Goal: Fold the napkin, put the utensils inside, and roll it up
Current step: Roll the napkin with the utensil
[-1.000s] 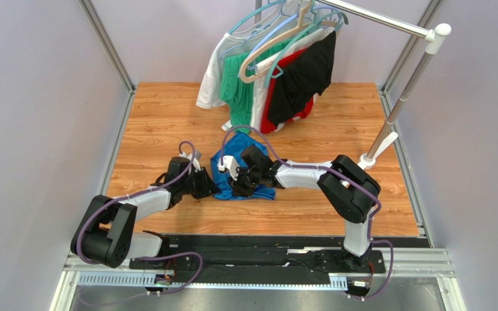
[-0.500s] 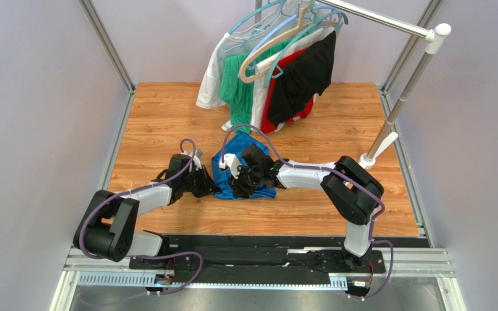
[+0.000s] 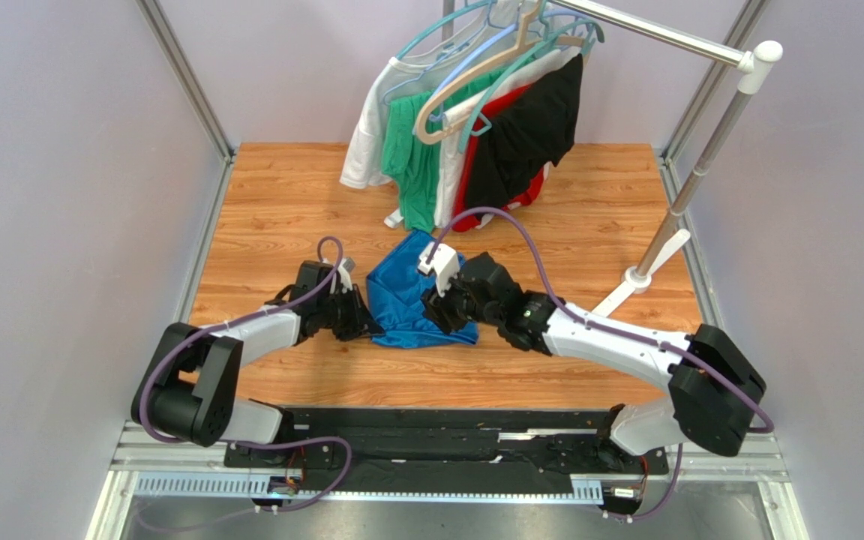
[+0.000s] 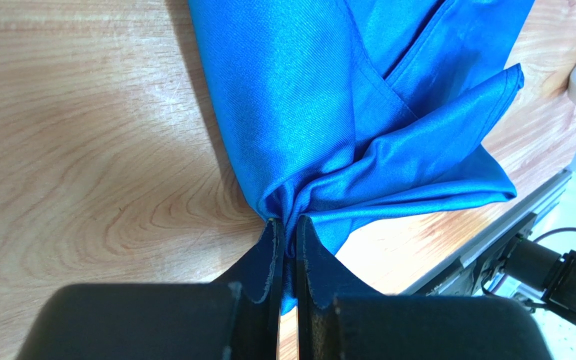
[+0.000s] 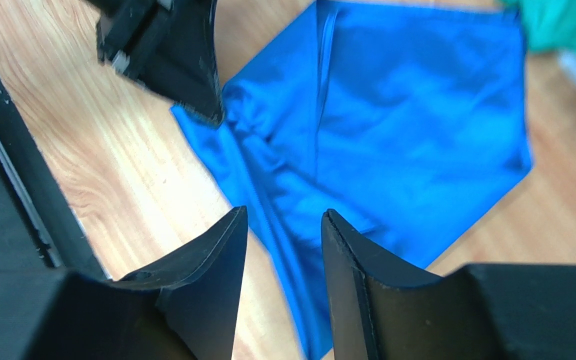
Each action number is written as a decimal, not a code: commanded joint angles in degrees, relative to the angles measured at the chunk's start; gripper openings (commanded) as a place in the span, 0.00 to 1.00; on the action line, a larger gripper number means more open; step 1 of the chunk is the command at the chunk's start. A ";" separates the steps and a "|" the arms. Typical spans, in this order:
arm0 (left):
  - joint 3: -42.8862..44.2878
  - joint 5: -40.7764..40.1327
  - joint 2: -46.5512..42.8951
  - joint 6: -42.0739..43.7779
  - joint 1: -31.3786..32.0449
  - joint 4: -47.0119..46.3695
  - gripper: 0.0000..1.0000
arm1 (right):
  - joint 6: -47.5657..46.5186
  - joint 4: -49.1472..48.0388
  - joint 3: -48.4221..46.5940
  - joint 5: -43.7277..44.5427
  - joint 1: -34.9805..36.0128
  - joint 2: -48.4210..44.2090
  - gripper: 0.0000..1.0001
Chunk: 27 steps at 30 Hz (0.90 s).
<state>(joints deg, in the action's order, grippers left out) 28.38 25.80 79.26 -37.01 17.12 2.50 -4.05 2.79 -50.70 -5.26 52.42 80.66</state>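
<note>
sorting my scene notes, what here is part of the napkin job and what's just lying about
Job: napkin, left fingers pinching its edge, right fingers open over it. No utensils in view.
Lying about: clothes on hangers, metal rack.

Bare worktop [image 3: 279, 191] is left free at the far left and along the near strip in the middle. The far middle is blocked by hanging garments [image 3: 482, 135], the right edge by the slanted rack pole [image 3: 690, 186]. The napkin [image 3: 403, 295] is flanked by the left hand [image 3: 364, 324], clamped on its edge, and the right hand [image 3: 444, 313], jaws apart over it.
</note>
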 commanded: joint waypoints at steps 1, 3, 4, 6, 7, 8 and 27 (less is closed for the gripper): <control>1.06 -1.28 1.07 4.05 0.01 4.70 0.00 | 12.30 -6.39 7.00 11.40 5.39 -4.72 0.45; 1.24 -1.37 1.42 4.40 -0.07 4.97 0.00 | 15.03 -7.70 8.76 14.03 6.81 -6.13 0.45; 1.32 -1.37 1.51 4.49 -0.07 5.14 0.00 | 17.04 -7.80 10.08 14.92 8.03 -6.48 0.45; 1.41 -1.11 1.77 4.67 -0.16 5.32 0.00 | 19.34 -7.36 10.97 15.11 8.75 -7.10 0.45; 1.50 -1.19 1.68 4.67 -0.25 5.32 0.00 | 21.87 -7.10 11.23 14.58 8.75 -7.27 0.45; 1.59 -1.11 1.86 4.76 -0.25 5.41 0.00 | 23.11 -6.83 11.58 14.31 8.84 -7.36 0.45; 1.94 -0.58 2.30 5.46 -0.51 5.50 0.00 | 33.94 -0.33 14.40 12.11 8.31 -4.03 0.45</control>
<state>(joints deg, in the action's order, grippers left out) 29.82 27.49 80.71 -34.57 16.73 4.10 28.08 0.84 -35.88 4.71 61.06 75.50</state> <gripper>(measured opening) 0.084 0.448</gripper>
